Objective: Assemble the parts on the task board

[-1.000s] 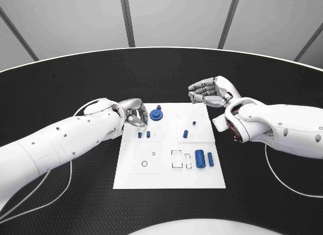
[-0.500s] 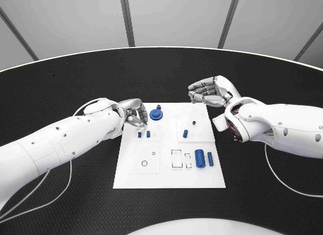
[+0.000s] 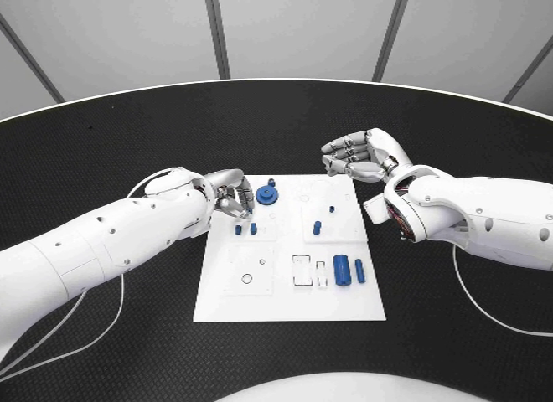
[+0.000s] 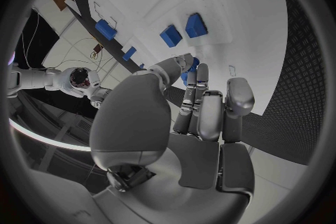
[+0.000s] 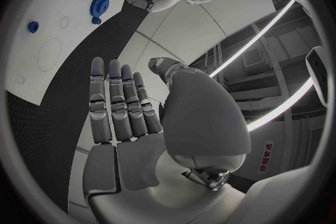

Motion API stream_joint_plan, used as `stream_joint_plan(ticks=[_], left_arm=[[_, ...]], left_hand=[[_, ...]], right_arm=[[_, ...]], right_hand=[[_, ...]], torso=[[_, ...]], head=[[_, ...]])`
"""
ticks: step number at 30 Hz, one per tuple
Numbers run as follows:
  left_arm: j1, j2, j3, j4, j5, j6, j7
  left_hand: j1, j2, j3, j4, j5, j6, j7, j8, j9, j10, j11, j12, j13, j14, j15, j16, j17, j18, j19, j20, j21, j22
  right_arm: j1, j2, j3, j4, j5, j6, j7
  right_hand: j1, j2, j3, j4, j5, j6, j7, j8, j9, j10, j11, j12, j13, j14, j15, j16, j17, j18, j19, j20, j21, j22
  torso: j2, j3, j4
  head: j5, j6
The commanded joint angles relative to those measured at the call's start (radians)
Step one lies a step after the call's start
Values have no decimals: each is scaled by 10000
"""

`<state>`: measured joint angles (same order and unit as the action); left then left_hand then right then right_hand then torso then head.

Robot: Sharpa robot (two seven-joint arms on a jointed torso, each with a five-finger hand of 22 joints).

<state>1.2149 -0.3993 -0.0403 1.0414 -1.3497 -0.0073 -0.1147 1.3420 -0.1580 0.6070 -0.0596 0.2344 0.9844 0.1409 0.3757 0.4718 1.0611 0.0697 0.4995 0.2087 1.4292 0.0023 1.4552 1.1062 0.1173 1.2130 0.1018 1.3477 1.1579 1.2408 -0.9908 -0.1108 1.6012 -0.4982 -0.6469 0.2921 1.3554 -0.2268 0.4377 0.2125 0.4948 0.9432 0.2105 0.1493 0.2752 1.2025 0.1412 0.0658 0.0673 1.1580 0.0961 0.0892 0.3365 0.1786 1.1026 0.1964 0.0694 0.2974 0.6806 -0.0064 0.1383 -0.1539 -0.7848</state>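
The white task board [image 3: 289,289] lies in the middle of the table. On it are a blue gear [image 3: 267,197], two short blue pegs [image 3: 246,228], another peg [image 3: 317,227], a thick blue cylinder [image 3: 342,270] and a slim one [image 3: 360,270]. My left hand [image 3: 232,194] hovers at the board's far left corner, just beside the gear. Its thumb and a fingertip pinch a small blue part [image 4: 189,71], with the other fingers [image 4: 213,106] curled in toward the palm. My right hand [image 3: 361,157] hangs above the table past the board's far right corner, fingers [image 5: 115,101] loosely curled and holding nothing.
Empty sockets mark the board: a ring and an oval hole [image 3: 248,278] at the near left and rectangular slots [image 3: 303,272] beside the thick cylinder. Black table [image 3: 107,352] surrounds the board. A thin cable [image 3: 494,310] trails under my right arm.
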Motion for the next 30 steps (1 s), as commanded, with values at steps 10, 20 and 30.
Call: stream_joint_plan(ticks=[10,20,30], left_arm=[[-2,31,-1,-74,-1,99,-144],[-4,83,-2,-149,2,196,-273],[-4,81,-2,-167,6,247,-246]], left_hand=[[54,85,73,-17,44,0,59,2,5,77,27,-83,14,53,22,0,28,-102,-25,21,-6,-35],[24,65,118,-34,11,-247,185,-250,-8,-82,155,-350,8,243,135,193,819,-57,-216,100,-132,-236],[4,6,167,-46,5,-777,286,-687,-113,-63,238,-488,37,109,222,126,582,-31,-308,199,-197,-322]], right_arm=[[0,-1,0,5,0,-1,0],[0,-11,0,21,0,-6,-2],[0,-14,0,21,0,-11,-3]], right_hand=[[-8,39,56,19,63,62,-6,-6,4,7,-5,11,-12,41,-9,-18,-12,38,60,26,41,-11],[-8,39,56,19,63,62,-6,-6,4,7,-5,11,-12,41,-9,-18,-12,38,60,26,41,-11],[-25,30,73,1,74,60,-5,-9,4,5,-3,5,-15,41,-8,-26,-16,35,68,24,41,-54]], torso=[[-1,-2,-3],[-2,3,2],[-11,0,3]], head=[[-5,-20],[-22,-32],[-44,-41]])
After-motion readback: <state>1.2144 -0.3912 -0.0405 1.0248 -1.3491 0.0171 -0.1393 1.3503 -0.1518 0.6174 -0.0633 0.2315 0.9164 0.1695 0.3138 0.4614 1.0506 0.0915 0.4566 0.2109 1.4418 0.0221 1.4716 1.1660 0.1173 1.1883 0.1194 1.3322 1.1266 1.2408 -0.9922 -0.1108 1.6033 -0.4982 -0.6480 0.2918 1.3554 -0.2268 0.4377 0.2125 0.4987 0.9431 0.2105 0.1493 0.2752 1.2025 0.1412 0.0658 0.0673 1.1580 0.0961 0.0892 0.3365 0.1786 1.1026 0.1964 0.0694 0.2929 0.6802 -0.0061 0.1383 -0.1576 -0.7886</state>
